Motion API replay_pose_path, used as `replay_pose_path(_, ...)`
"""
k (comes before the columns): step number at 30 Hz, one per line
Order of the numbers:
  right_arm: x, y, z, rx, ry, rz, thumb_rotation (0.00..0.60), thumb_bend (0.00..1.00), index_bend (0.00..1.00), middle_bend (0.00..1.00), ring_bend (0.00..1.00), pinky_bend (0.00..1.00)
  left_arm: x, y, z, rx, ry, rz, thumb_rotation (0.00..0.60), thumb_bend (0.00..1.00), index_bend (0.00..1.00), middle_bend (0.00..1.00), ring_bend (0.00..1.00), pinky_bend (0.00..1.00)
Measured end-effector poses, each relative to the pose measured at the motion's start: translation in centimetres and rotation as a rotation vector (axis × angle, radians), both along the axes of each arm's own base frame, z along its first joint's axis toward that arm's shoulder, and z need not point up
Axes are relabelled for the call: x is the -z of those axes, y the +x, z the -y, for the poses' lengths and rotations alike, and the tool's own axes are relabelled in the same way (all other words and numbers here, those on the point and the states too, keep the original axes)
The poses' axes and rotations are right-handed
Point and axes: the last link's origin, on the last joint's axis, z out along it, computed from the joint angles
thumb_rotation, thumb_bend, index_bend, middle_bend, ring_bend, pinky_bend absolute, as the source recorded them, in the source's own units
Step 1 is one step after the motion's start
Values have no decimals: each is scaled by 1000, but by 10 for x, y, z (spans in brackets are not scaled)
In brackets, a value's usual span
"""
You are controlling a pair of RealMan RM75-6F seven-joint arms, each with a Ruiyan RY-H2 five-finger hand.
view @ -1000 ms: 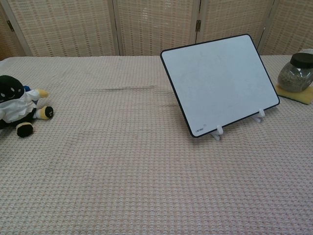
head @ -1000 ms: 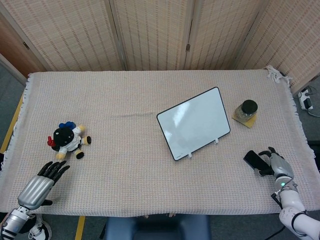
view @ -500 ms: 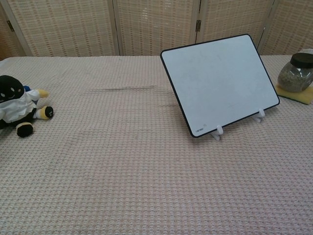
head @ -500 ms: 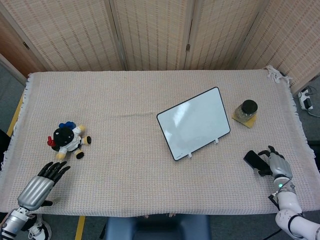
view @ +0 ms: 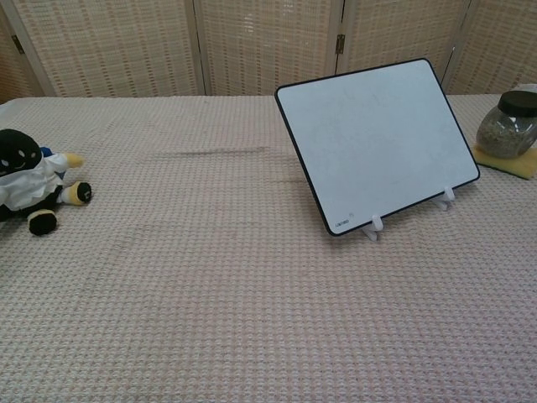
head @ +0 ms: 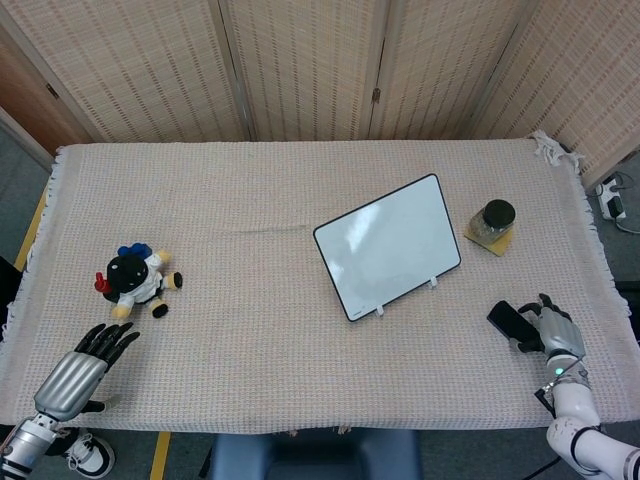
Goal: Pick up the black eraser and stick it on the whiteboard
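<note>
The black eraser (head: 508, 320) lies on the table (head: 250, 200) near the front right edge, w/ the right hand (head: 555, 332) just beside it. Its fingers (head: 530, 330) lie by the eraser & seem to touch it, but I can't tell if they hold it. The whiteboard (head: 388, 246) stands tilted on its little feet, well apart from the eraser. The left hand (head: 80, 372) hovers at the front left, fingers spread wide, holding nothing. A plush toy (head: 135, 278) lies near it. A jar (head: 492, 221) sits on a yellow sponge (head: 490, 241) right of the board.
</note>
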Motion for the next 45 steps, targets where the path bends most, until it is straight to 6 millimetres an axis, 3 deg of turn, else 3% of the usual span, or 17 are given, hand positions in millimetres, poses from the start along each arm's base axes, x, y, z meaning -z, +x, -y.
replay_pose_path(7,1,0,2,-3,-23,-17,600,324,502,0,86,0,0,0,0,-1,0,-2,600,210,0,37,25,0)
replay_pose_path(13,1,-1,3,2,-48,-33,600,324,592,35,108,0,0,0,1,2,1,-2,600,210,0,37,25,0)
replay_pose_path(31,-18,11,3,-74,-135,-23,600,324,609,48,114,0,0,-1,1,-3,6,-7,600,211,0,37,25,0)
replay_pose_path(37,-32,28,7,-245,-242,-95,600,324,608,39,87,0,2,-1,0,-9,5,-13,600,210,0,37,26,0)
replay_pose_path(45,-30,79,17,-612,-362,-286,600,324,608,34,82,0,4,-2,-1,-16,-3,-21,600,210,0,37,26,0)
